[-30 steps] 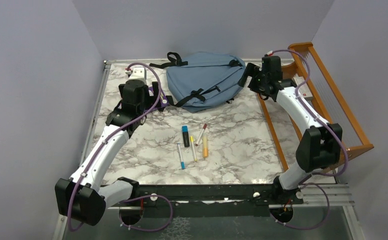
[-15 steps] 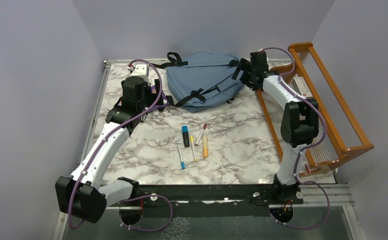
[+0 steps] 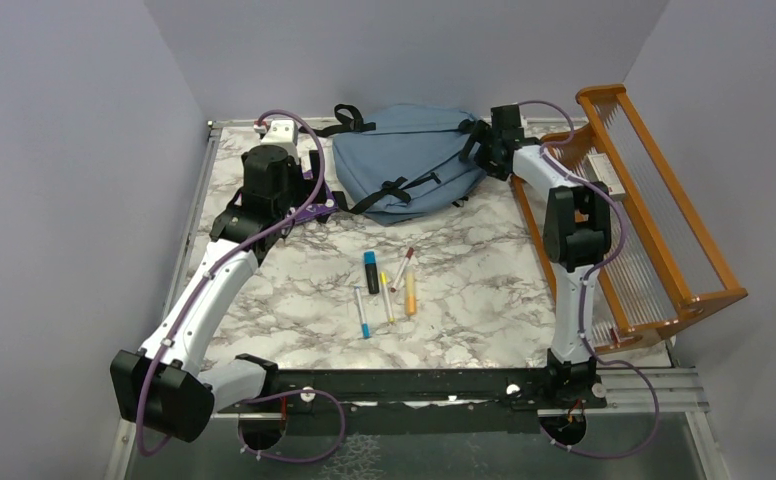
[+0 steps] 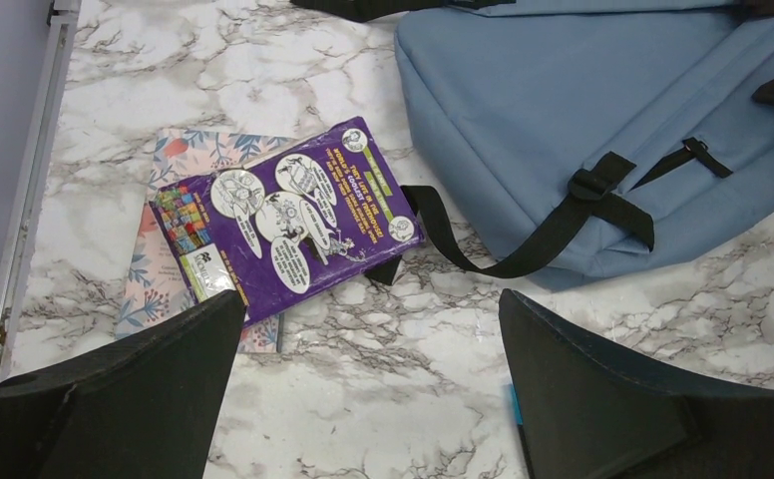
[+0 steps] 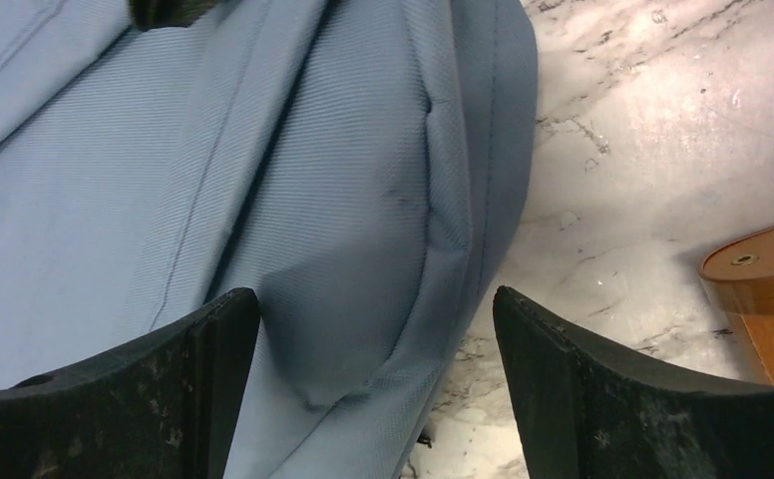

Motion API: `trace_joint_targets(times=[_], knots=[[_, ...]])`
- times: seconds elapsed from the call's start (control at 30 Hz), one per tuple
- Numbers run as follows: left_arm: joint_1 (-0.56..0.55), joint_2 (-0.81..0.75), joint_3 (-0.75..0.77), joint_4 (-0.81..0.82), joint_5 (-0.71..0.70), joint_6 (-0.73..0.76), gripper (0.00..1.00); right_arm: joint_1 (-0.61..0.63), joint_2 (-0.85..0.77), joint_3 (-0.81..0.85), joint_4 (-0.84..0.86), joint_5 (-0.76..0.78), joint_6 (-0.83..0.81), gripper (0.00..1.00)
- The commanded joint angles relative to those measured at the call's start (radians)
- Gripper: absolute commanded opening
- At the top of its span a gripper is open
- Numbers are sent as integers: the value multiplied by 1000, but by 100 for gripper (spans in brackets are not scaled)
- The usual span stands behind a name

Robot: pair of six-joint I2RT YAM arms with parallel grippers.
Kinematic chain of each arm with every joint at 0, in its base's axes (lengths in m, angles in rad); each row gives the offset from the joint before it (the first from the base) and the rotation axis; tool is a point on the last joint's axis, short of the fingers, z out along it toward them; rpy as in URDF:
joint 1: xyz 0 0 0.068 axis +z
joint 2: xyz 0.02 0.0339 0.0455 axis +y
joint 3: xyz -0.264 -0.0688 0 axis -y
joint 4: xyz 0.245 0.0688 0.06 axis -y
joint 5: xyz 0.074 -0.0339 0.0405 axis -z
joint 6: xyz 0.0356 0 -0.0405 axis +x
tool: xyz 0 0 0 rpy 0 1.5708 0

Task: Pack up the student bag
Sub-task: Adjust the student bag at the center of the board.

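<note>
Your student bag (image 3: 404, 160) lies at the far side of the marble table (image 3: 484, 290). Your right gripper (image 5: 375, 299) is wide open over its right end and holds nothing. Your left gripper (image 4: 368, 309), also wide open and empty, hangs near the purple book (image 4: 288, 215).

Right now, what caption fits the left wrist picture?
Open left end effector hovers over a purple book on a flowery notebook, beside the blue student bag.

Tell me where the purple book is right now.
In the left wrist view, the purple book lies flat on a floral notebook on the marble table, just left of the student bag, ahead of the open left tool.
</note>
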Motion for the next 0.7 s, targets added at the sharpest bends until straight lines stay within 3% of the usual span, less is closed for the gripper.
trace_joint_targets(times=[0.0, 0.2, 0.67], knots=[[-3, 8, 42, -12, 9, 2, 99, -15, 49, 37, -5, -31, 21, 91], [-3, 19, 53, -12, 19, -26, 99, -27, 75, 19, 96, -203, -7, 79], [-3, 31, 50, -2, 39, -55, 99, -32, -10, -56, 218, -317, -139, 25]])
